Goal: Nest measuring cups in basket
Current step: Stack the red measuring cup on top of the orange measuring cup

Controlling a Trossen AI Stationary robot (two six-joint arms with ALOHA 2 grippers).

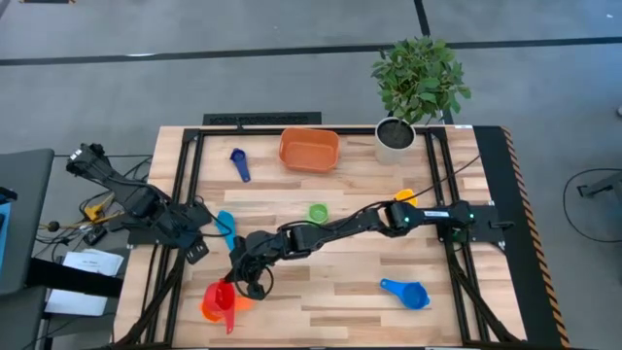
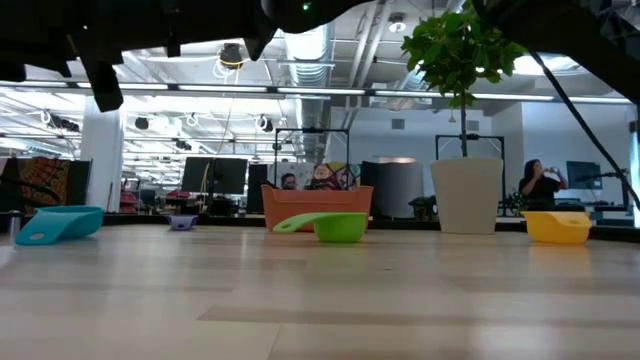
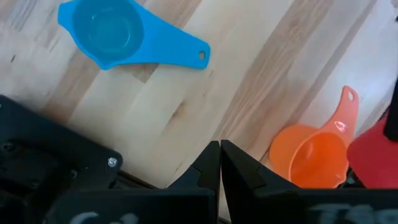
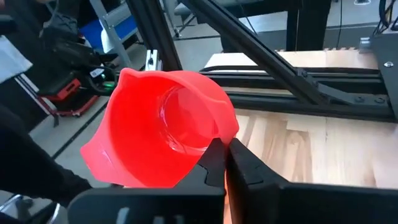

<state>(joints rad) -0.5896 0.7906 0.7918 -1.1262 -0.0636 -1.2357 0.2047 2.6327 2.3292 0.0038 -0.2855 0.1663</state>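
Right hand (image 4: pixel 225 155) is pinching the red cup (image 4: pixel 163 127) by its rim at the worktop's (image 1: pixel 330 282) 7 o'clock, for carrying to the basket (image 1: pixel 309 149) at 12. Left hand (image 3: pixel 220 163) is waiting shut, empty, at 9 o'clock.

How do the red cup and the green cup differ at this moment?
The red cup is pinched at its rim by the shut right gripper, near the table's front-left; the green cup stands free at mid-table. The red cup is tilted, its mouth facing the wrist camera; the green cup sits upright. The red cup looks larger. Both are round plastic measuring cups outside the basket.
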